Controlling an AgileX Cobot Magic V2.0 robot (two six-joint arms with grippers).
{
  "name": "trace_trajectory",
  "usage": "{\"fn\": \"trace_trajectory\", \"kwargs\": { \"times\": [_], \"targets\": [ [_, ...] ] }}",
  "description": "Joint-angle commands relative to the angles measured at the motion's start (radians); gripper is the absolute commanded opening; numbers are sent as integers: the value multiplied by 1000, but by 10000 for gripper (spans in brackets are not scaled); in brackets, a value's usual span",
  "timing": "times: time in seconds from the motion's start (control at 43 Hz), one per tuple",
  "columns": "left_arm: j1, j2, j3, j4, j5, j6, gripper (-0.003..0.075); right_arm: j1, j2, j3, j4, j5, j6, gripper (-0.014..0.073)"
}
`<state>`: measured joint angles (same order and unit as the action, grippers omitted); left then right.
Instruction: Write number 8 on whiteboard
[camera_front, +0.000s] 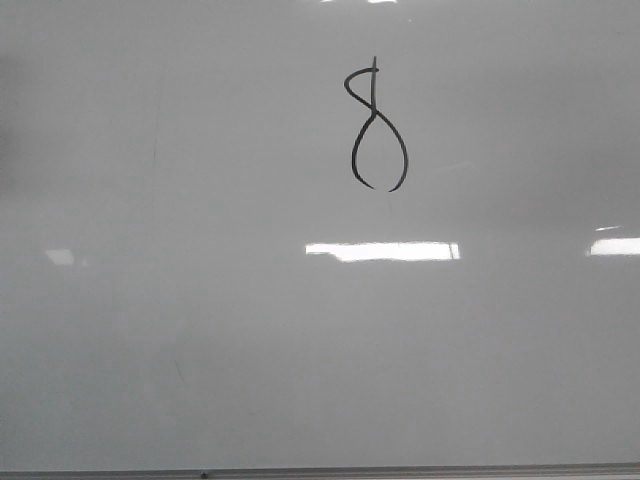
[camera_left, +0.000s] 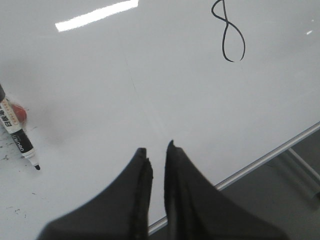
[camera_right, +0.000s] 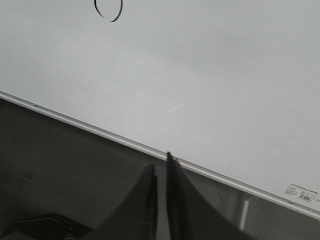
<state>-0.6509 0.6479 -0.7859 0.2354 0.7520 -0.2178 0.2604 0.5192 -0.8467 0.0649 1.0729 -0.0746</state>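
The whiteboard fills the front view, pale and glossy with light reflections. The number 8 is drawn in thin black line at upper centre, with a small upper loop and a larger lower loop open at its base. It also shows in the left wrist view, and its lower end shows in the right wrist view. My left gripper hovers over the board near its edge, jaws nearly together, empty. My right gripper is over the dark surface beside the board's edge, jaws together, empty. Neither gripper shows in the front view.
A black-and-white marker lies on the board with its tip uncapped, next to a small red object. The board's grey metal bottom edge runs along the front. Small black ink specks lie near the marker.
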Motion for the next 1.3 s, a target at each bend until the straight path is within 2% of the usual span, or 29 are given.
{"fn": "trace_trajectory", "kwargs": {
  "times": [0.0,0.698,0.791,0.907,1.047,1.279],
  "targets": [
    [-8,-3,-29,14,-65,-1,-20,-6,6,-22,-3,-59,1,-67],
    [4,-11,-27,14,-65,-1,-20,-6,6,-22,-3,-57,1,-69],
    [82,-30,-12,-12,-81,-1,-20,-6,6,-22,-3,-57,1,-69],
    [233,-90,35,-89,-123,4,-20,-6,6,-22,-3,-57,1,-69],
    [379,-233,166,-259,-237,209,-20,-6,6,-22,-3,-56,1,-69],
    [575,-466,430,-260,-462,226,-20,-6,6,-22,-3,-56,1,-69]
  ]
}}
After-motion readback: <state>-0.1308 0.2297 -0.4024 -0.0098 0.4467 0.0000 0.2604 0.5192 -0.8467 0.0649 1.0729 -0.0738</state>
